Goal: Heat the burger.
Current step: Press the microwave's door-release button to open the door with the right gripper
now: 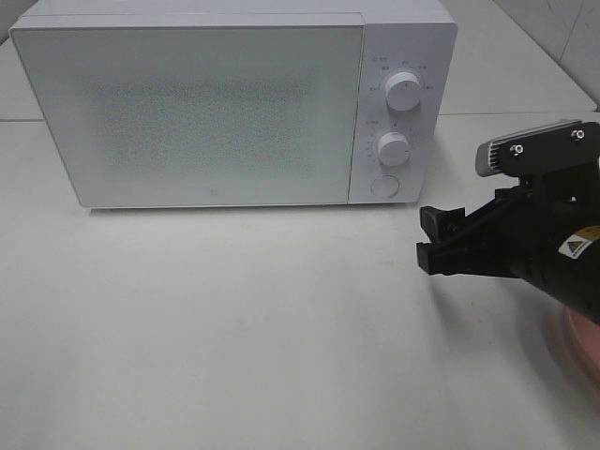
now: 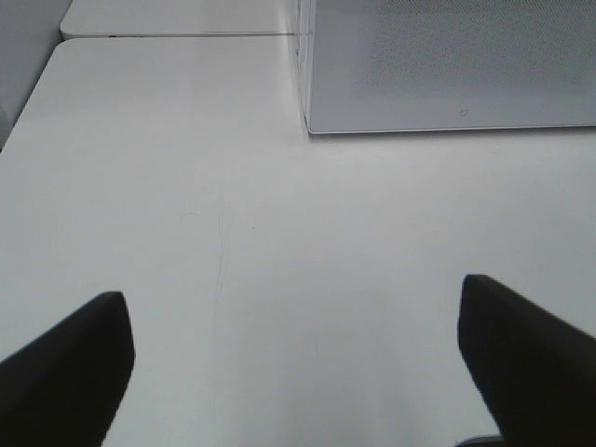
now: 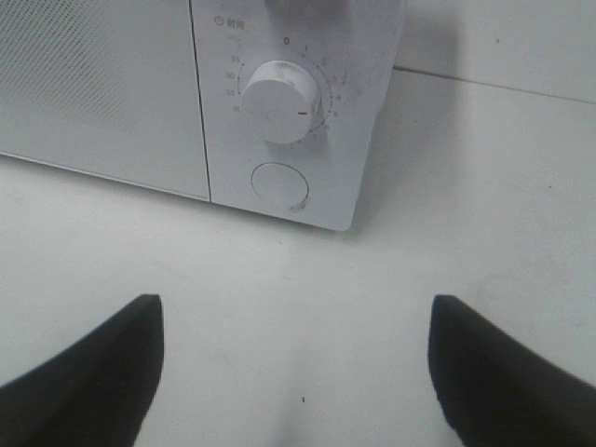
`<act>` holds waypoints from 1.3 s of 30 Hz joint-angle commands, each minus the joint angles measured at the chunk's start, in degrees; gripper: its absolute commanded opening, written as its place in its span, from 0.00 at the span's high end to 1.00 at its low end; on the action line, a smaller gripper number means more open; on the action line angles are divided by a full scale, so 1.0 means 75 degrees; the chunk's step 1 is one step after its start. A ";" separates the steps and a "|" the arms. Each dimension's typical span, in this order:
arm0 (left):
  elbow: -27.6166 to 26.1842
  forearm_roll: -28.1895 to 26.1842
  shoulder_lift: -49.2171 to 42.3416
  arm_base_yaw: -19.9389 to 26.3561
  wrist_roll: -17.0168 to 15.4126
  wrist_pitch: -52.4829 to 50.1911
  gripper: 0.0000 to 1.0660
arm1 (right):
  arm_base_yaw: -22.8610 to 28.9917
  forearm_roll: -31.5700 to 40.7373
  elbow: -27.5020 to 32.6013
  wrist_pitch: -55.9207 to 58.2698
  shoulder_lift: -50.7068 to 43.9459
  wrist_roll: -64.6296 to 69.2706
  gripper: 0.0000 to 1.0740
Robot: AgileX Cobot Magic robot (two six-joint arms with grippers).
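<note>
On the high camera my right tool (image 1: 427, 237) is a matte black, angular assembly of brackets. A silver-grey camera housing (image 1: 525, 150) above it carries two small bright screws (image 1: 515, 147), and there is a yellow warning sticker (image 1: 574, 246) on the rounded black arm behind. On its wrist feed my left tool (image 2: 293, 372) shows only two plain black wedge-shaped fingers (image 2: 65, 372).

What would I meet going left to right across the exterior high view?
microwave door → control panel with its dials and round button → right gripper, jaws open and empty → pink plate, only its edge showing at the frame's right side under the arm.
</note>
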 commanded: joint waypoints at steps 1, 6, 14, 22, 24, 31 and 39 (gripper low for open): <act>0.0008 -0.0038 -0.0191 -0.0031 -0.0038 -0.0115 0.19 | 0.0443 0.0756 0.0000 -0.0703 0.0153 -0.0451 0.30; 0.0008 -0.0038 -0.0191 -0.0031 -0.0038 -0.0115 0.19 | 0.1367 0.1841 -0.0008 -0.1642 0.0481 -0.0497 0.30; 0.0008 -0.0038 -0.0191 -0.0031 -0.0038 -0.0115 0.19 | 0.2490 0.3132 -0.0298 -0.2483 0.0840 -0.0497 0.30; 0.0008 -0.0038 -0.0191 -0.0031 -0.0038 -0.0115 0.19 | 0.2552 0.3155 -0.0535 -0.2345 0.1222 -0.0420 0.30; 0.0008 -0.0038 -0.0191 -0.0031 -0.0038 -0.0115 0.19 | 0.2552 0.3155 -0.0535 -0.2384 0.1222 -0.0420 0.30; 0.0008 -0.0038 -0.0191 -0.0031 -0.0038 -0.0115 0.19 | 0.2552 0.3155 -0.0535 -0.2384 0.1222 -0.0275 0.30; 0.0008 -0.0038 -0.0191 -0.0031 -0.0038 -0.0115 0.19 | 0.2552 0.3163 -0.0535 -0.2399 0.1222 0.1803 0.30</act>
